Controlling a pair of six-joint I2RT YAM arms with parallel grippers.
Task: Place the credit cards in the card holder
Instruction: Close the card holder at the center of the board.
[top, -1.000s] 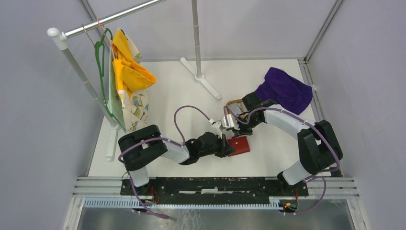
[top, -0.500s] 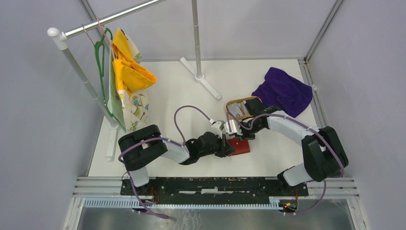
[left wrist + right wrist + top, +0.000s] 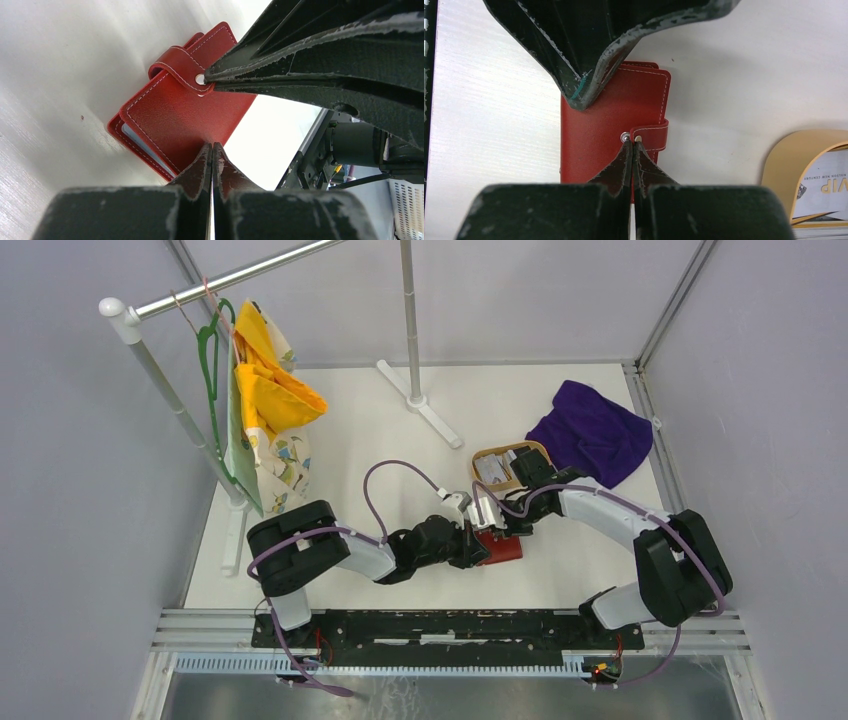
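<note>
1. Where the top view begins at its upper left, a rack point(image 3: 170, 400) carries a green hanger point(image 3: 212, 360) and a yellow cloth point(image 3: 270, 380).
2. Centre of frame: left gripper point(image 3: 482, 545), fingers pressed together, pinching nothing, tip resting on the cover of the card holder point(image 3: 504, 550).
3. Just right of centre: the card holder, red, folded, flat on the table point(image 3: 350, 430), its tab lying over the cover.
4. Adjoining: right gripper point(image 3: 634, 142), fingers pressed together, tips at the tab's snap.
5. Above the holder, apart from it: wooden tray point(image 3: 512, 447) containing credit cards point(image 3: 492, 470).
6. Upper right: purple cloth point(image 3: 590, 430).
</note>
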